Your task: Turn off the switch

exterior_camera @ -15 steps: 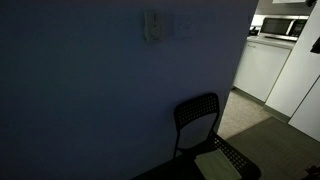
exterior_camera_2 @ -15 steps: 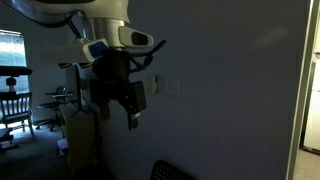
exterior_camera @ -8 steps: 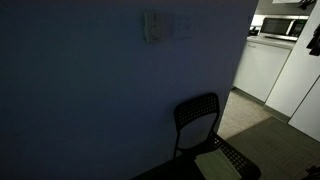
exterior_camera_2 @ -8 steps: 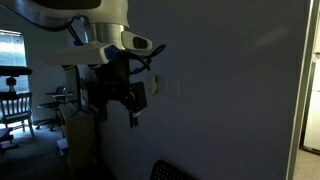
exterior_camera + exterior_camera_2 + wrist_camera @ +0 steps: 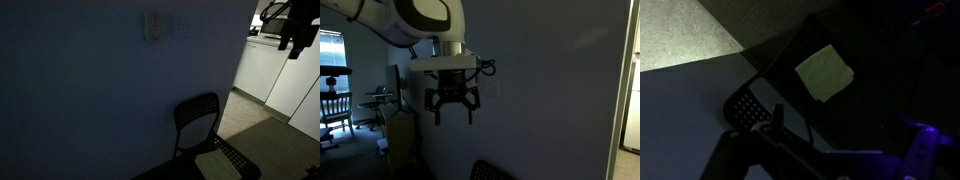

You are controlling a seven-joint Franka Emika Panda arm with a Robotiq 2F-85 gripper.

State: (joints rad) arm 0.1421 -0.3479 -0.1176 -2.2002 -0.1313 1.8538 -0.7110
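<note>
The room is dark. The switch [image 5: 153, 27] is a small pale upright plate high on the blue-grey wall. In an exterior view it shows faintly [image 5: 492, 90] just right of my gripper [image 5: 453, 105]. My gripper hangs beside the wall with its fingers spread, open and empty. In an exterior view only a dark part of the gripper [image 5: 295, 32] shows at the top right, well away from the switch. The wrist view looks down the wall; the switch is out of view there, and the fingers [image 5: 840, 140] are dark shapes at the bottom.
A black chair [image 5: 198, 122] with a pale cloth on its seat stands against the wall below the switch. It also shows in the wrist view [image 5: 755, 105], and its top edge in an exterior view [image 5: 490, 170]. White kitchen cabinets [image 5: 262, 68] stand beyond the wall's corner.
The arm has swung along the wall and the wrist has turned, so the gripper now points down with its fingers spread. Its dark shape has entered an exterior view at the top right.
</note>
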